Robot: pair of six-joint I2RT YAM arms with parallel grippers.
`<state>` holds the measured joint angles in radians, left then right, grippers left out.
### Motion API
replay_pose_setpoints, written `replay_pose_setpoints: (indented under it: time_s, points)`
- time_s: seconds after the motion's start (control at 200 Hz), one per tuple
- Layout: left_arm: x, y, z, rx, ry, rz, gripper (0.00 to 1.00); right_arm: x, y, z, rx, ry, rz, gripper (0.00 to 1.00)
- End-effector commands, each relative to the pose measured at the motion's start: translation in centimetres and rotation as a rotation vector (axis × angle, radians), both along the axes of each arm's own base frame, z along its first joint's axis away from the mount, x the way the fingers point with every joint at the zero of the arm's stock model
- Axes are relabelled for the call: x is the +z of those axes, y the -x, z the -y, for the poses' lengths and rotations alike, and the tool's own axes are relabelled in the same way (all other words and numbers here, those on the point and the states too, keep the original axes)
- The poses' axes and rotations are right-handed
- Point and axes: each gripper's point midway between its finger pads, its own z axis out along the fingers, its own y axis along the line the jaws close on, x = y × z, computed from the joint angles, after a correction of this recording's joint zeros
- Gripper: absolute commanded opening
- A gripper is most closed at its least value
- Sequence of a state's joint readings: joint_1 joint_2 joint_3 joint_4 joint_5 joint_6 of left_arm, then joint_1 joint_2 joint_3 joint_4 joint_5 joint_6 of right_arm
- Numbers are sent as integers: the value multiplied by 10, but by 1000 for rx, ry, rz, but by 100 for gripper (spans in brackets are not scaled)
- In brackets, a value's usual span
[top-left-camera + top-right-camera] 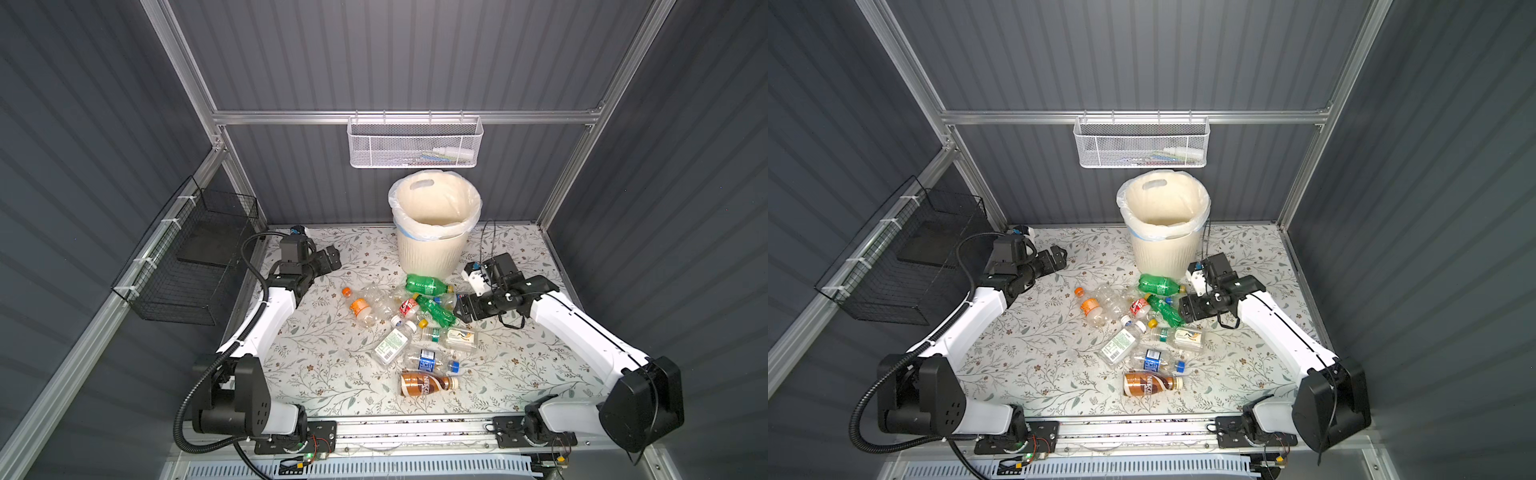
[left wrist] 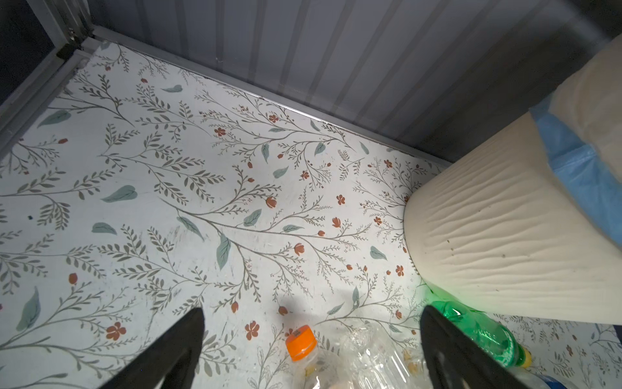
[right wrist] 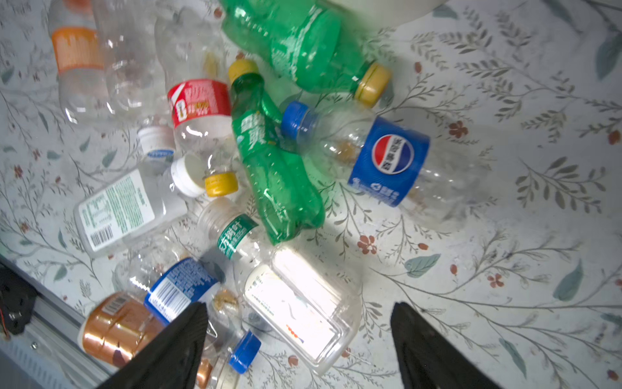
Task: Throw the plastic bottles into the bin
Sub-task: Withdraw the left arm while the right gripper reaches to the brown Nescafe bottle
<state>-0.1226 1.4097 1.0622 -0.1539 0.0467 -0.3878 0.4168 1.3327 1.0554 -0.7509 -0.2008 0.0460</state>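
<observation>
- The right gripper (image 3: pixel 299 306) sits closest to its own wrist camera. Its two black fingers (image 3: pixel 175 340) are spread apart with nothing pinched between them (the square clear bottle (image 3: pixel 292 296) with a green neck band shows through the gap, lying below).
- Just past it is a crumpled green bottle (image 3: pixel 272 175) with a yellow cap. Touching that is a clear Pepsi bottle (image 3: pixel 390 158) with a blue label and blue cap.
- On the crumpled one's other side lie a red-labelled bottle (image 3: pixel 198 104) and a flat clear bottle with a white barcode label (image 3: pixel 114 212).
- A bigger green bottle (image 1: pixel 426 284) lies on its side right at the foot of the bin (image 1: pixel 428 253).
- Toward the front edge are a blue-labelled water bottle (image 1: pixel 428 360) and a brown Nescafé bottle (image 1: pixel 424 383).
- At the heap's left is an orange-labelled bottle (image 1: pixel 359 307) with an orange cap, beside some bare clear ones.
- All these plastic bottles lie on the floral table (image 1: pixel 324 374). The bin stands upright at the back middle, its white liner folded over the rim.
- The left gripper (image 2: pixel 312 309) is spread wide and empty, hovering over the table left of the bin (the orange cap shows between its fingers).
- A white mesh basket (image 1: pixel 415 143) hangs on the back rail above the bin, and a black wire basket (image 1: pixel 195 266) hangs on the left wall.
</observation>
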Motion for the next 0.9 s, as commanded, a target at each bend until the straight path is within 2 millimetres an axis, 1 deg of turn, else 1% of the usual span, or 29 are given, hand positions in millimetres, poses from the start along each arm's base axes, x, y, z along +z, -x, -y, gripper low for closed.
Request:
replay_pose_setpoints:
  time_s: [0.0, 0.105, 0.275, 0.335, 0.36, 0.41, 0.575, 0.68, 0.785, 0.896]
  points:
    - [4, 6, -1, 5, 30, 6, 100, 1, 25, -18, 160, 69, -6, 85]
    - [-2, 7, -7, 20, 31, -5, 100, 0, 47, -39, 274, 111, 23, 84]
    - [-13, 11, -10, 34, 45, -21, 100, 9, 85, -80, 434, 91, 72, 80]
    - [-16, 13, -11, 38, 48, -31, 100, 8, 100, -93, 492, 87, 72, 78]
    - [-17, 14, -11, 39, 50, -32, 100, 8, 104, -96, 505, 90, 73, 77]
    - [-18, 15, -12, 43, 53, -30, 100, 3, 117, -104, 554, 108, 68, 76]
    - [-22, 19, -12, 51, 64, -36, 100, -19, 151, -118, 669, 162, 24, 73]
    - [-25, 21, -11, 52, 76, -42, 100, -32, 167, -126, 730, 191, 4, 72]
    - [-24, 23, -11, 54, 85, -38, 100, -44, 178, -131, 773, 208, -12, 71]
    - [-21, 25, -12, 57, 79, -31, 100, -55, 180, -133, 792, 226, -9, 71]
